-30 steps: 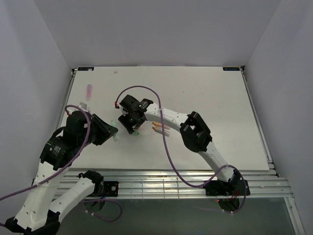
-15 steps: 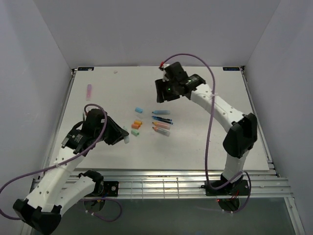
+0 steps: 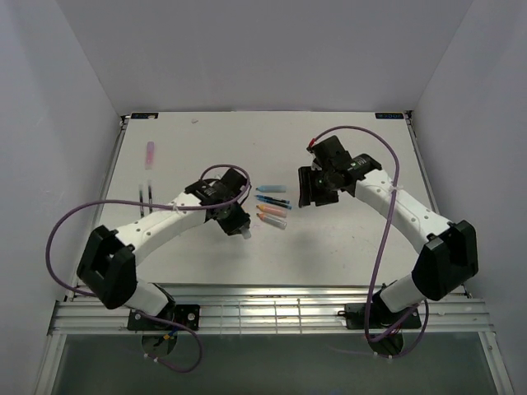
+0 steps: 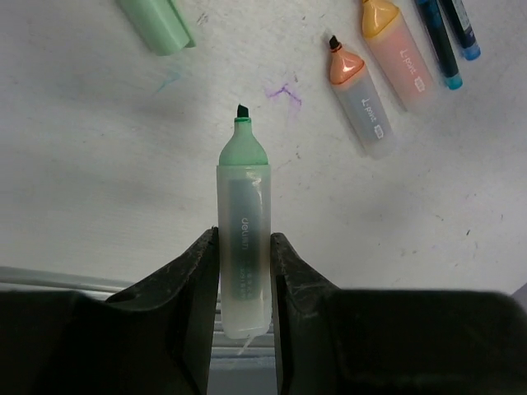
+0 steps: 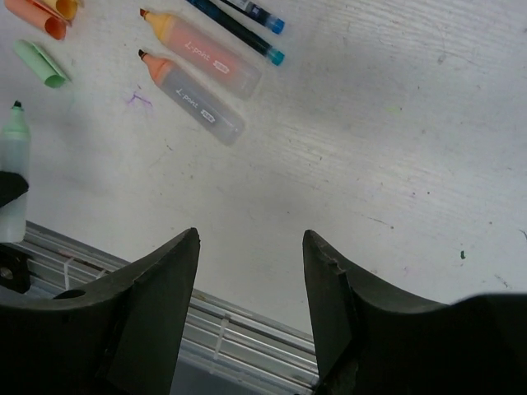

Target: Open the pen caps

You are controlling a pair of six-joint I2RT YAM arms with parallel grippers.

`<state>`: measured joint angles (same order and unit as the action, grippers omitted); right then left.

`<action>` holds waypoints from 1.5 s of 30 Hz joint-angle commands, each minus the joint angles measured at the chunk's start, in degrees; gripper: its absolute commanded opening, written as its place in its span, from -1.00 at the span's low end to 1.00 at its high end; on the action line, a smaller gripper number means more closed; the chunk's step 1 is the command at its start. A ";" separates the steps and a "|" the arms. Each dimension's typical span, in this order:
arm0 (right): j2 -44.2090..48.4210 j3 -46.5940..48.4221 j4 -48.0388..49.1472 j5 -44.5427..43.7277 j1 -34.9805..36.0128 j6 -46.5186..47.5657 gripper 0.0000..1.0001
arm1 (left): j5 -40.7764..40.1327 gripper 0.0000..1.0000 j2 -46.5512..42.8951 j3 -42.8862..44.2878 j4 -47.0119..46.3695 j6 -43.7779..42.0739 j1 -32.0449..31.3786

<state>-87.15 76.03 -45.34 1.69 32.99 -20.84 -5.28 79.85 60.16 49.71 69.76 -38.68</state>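
Far left, pink pen point(image 3: 151, 153): lies on the tabletop point(image 3: 354, 247), with two thin dark pens just in front of it. Too small in the overhead view to tell whether its cap is on.

Left gripper point(image 4: 244, 247): closed on the green highlighter point(image 4: 243, 193), both fingers pressed against the lower half of its clear barrel. From above, this gripper point(image 3: 240, 226) sits near the middle of the tabletop, just left of the row of pens.

Green highlighter: uncapped, with the dark chisel tip bare and pointing away from the gripper. It is held just over the white surface.

Green cap point(image 4: 156, 25): lies loose on the tabletop, ahead and to the left of the held tip, and apart from it.

Orange caps point(image 5: 41, 18): two lie loose, close together, beside the green cap point(image 5: 41, 64) at the edge of the right wrist view.

Orange-tipped highlighters point(image 4: 358, 103): two lie side by side, nearly parallel. Both are uncapped, one with a peach barrel and one with a clear grey barrel.

Dark blue pens point(image 4: 440, 41): two thin ones lie just past the highlighters, with light blue ends showing.

Light blue pen point(image 3: 270, 188): farthest back in the row, on the tabletop.

Right gripper point(image 5: 251, 247): fingers spread and holding nothing. It hangs above bare tabletop, just right of the pen row point(image 3: 309, 188).
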 commanded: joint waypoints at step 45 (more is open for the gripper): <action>16.75 -16.79 2.27 11.05 -14.18 3.97 0.20 | -6.23 0.46 26.60 18.77 -0.06 18.84 -9.84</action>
<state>-71.94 60.14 -45.41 10.92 18.98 -17.45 -11.25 113.43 80.51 48.97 86.35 -48.16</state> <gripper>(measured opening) 0.599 0.705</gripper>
